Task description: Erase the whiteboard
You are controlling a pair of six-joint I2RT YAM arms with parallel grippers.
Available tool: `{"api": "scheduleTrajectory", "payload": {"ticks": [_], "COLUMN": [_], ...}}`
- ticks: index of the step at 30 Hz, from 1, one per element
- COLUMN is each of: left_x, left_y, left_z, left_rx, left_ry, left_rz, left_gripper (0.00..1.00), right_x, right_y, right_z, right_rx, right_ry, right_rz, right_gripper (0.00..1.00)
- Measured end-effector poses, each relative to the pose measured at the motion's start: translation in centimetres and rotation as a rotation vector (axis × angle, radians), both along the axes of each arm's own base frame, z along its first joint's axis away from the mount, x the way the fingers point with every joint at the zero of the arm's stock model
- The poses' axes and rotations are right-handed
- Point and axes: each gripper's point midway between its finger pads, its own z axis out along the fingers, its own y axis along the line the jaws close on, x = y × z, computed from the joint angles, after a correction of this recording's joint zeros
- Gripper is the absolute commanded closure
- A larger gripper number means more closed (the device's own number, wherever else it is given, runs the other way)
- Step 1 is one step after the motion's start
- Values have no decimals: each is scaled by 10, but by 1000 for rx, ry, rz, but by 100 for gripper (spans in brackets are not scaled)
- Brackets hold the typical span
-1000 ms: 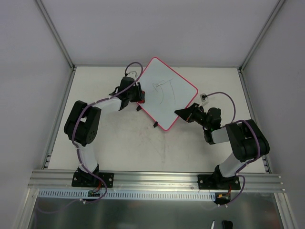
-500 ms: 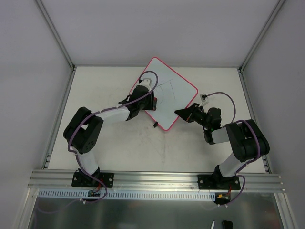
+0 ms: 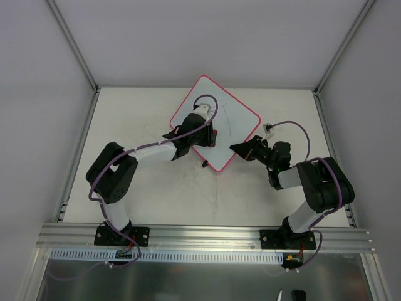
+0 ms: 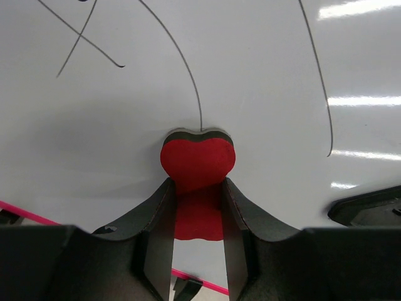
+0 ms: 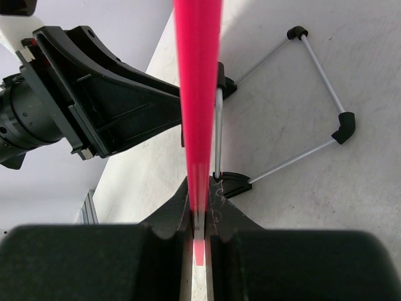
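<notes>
The whiteboard point(image 3: 237, 116) lies turned like a diamond at the table's back centre, with its pink rim point(image 5: 198, 88) showing edge-on in the right wrist view. My left gripper point(image 3: 209, 135) is over the board's middle, shut on the red eraser point(image 4: 198, 162). The eraser's dark felt side presses flat on the whiteboard point(image 4: 263, 94). Thin black marker lines point(image 4: 188, 75) remain just ahead of the eraser and to its right. My right gripper point(image 3: 237, 148) is shut on the board's lower right edge; in its own view the right gripper point(image 5: 198, 195) pinches the rim.
A wire stand with black corner pieces point(image 5: 283, 162) lies on the table under the board. A black clip point(image 3: 204, 164) sticks out at the board's lower left edge. A small white connector point(image 3: 269, 128) sits right of the board. An aluminium rail point(image 3: 200, 235) runs along the near edge.
My left gripper has swept the eraser rightward from the board's left edge onto its middle, but marks on the left part remain. The right arm has not moved.
</notes>
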Motion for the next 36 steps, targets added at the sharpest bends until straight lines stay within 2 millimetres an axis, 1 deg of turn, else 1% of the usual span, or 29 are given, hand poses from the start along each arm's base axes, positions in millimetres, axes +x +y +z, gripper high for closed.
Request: {"api": "scheduleTrajectory", "payload": {"ticks": [4,9,13,19,22,28,33,36], "left_x": [-1,2,11,30,45,84,104,112], "left_y": [-8,-10,-15,-9,2,45,73,88], "left_z": [5,6,11,19,20,13,6,2], "left_rx": [2,51,82,67,44,28,33,34], "left_ry": [-3,-7,-15,-18,-15,-9,2,11], "left_rz": [-24,-48,-61,-63,-45,45,107,138], "left_gripper": [94,94,94,94,94,94,94,94], "right_x": [0,1,2,2,1,1,1,1], "right_y": [0,-1,-2,-2,-1,1,1,2], "right_z": [0,-1,-3,-3,-3,0,1,2], "right_rx": [0,-2,-5,-4,-3,2,3,3], "right_ry": [0,6,16,17,15,8,3,2], "right_rz": [0,-6,-17,-17,-13,-3,3,5], "right_gripper": [100,100,100,100,100,100,100,100]}}
